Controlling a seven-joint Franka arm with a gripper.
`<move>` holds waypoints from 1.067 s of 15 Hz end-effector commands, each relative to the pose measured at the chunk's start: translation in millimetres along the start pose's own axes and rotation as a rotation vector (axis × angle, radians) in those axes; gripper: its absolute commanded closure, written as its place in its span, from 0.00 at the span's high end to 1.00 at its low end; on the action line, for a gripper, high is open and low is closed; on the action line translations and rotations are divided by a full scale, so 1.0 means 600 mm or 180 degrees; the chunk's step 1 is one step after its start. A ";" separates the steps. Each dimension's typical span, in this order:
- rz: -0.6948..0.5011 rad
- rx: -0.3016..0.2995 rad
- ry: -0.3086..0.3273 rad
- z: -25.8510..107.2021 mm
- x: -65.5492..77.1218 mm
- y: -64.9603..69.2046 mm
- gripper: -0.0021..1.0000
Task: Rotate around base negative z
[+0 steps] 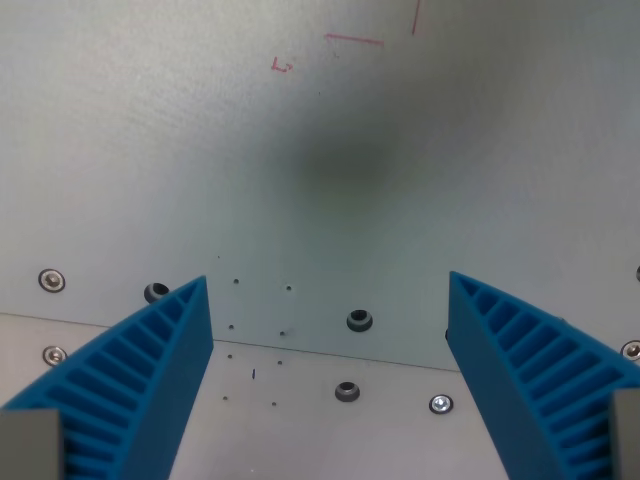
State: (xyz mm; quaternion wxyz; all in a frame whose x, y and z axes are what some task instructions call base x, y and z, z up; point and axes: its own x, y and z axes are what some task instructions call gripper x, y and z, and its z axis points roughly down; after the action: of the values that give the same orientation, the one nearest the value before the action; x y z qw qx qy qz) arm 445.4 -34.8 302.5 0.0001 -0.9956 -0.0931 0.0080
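Now, my readout:
Gripper: blue ribbed fingers wide apart, holding nothing.
Table: grey metal plates; a seam crosses between the fingers.
Holes: two near centre.
Screws: along the seam.
Red marks: far edge, blurred, perhaps tape.

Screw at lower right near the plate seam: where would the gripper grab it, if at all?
The whole screw head shows, lying low on the plate, so come from straight above and pinch across the head. The gripper is open, with broad ribbed fingers; purchase on so flat a head looks doubtful.
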 end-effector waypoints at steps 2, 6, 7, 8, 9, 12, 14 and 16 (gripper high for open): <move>0.0085 -0.0002 0.0017 -0.004 0.000 0.000 1.00; 0.0255 0.0001 0.0017 -0.004 0.000 0.000 1.00; 0.0297 0.0002 0.0017 -0.004 0.000 0.000 1.00; 0.0340 0.0003 0.0017 -0.004 0.000 0.000 1.00; 0.0382 0.0003 0.0018 -0.004 0.000 0.000 1.00; 0.0509 0.0006 0.0018 -0.004 0.000 0.000 1.00; 0.0594 0.0007 0.0018 -0.004 0.000 0.000 1.00; 0.0679 0.0009 0.0018 -0.004 0.000 0.000 1.00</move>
State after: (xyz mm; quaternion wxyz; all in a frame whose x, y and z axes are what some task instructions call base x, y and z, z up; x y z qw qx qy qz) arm 445.4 -34.6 302.5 0.0003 -0.9990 -0.0441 0.0079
